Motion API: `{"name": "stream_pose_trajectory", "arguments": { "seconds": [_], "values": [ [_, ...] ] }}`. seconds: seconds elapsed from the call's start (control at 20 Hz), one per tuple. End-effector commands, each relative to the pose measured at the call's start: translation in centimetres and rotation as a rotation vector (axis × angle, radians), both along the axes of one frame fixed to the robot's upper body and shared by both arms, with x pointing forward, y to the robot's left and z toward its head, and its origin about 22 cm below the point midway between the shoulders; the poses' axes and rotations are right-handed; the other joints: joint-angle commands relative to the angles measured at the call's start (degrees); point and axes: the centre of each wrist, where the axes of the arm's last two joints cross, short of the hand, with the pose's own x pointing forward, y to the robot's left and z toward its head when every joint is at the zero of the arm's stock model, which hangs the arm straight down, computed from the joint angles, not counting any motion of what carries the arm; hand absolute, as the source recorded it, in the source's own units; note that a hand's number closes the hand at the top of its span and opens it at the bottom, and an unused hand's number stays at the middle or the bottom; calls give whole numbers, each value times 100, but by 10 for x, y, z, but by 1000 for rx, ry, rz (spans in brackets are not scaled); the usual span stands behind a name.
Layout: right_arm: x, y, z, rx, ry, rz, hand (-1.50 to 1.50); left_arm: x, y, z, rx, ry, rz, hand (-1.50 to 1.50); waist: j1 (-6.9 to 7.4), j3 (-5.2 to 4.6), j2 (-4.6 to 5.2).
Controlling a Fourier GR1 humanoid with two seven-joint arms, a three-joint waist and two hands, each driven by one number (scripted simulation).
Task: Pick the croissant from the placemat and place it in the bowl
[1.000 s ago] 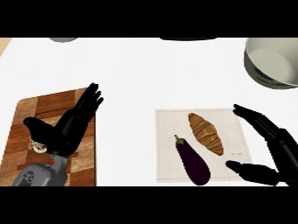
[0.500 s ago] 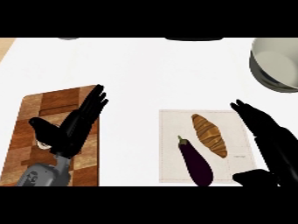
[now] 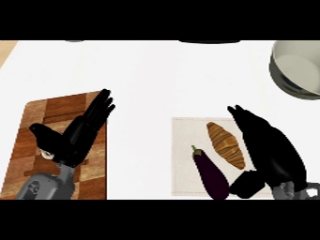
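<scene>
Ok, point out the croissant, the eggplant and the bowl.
croissant (image 3: 226,144): head view, middle of its ridged top.
eggplant (image 3: 211,173): head view, middle of its dark body.
bowl (image 3: 284,80): head view, its outer wall at the left.

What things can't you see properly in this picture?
- Bowl, head view: its right side is cut off by the picture's edge.
- Placemat: the right hand covers its right part.
- Cutting board: the left hand hides part of it.
- Dark shapes at the counter's far edge: cut off, unidentifiable.

Bright, even light; perhaps faint shadows.
</scene>
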Motion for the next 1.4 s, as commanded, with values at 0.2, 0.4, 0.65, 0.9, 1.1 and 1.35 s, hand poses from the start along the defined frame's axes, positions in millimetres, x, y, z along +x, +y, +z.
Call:
{"name": "stream_pose_trajectory", "arguments": {
  "seconds": [0.2,0.4,0.65,0.9,1.1,1.35],
  "values": [
    [33,14,-27,-121,168,-89,-150,6,-14,-2,5,2,-1,0,-27,6,18],
    [31,15,-29,-142,206,-90,-150,8,-7,13,-14,-11,-14,0,-41,8,-1],
    [27,22,-38,-151,205,-79,-150,8,-5,6,-7,-11,10,0,-49,8,-4],
    [37,18,-46,-165,198,-79,-150,-7,-9,13,-2,-8,5,0,-30,10,-8],
    [35,18,-63,-160,174,-85,-150,-4,-24,-6,-7,12,-3,0,-50,10,-3],
    [36,23,-76,-165,172,-92,-150,7,0,4,-5,9,3,0,-49,10,-2]
  ]
}}
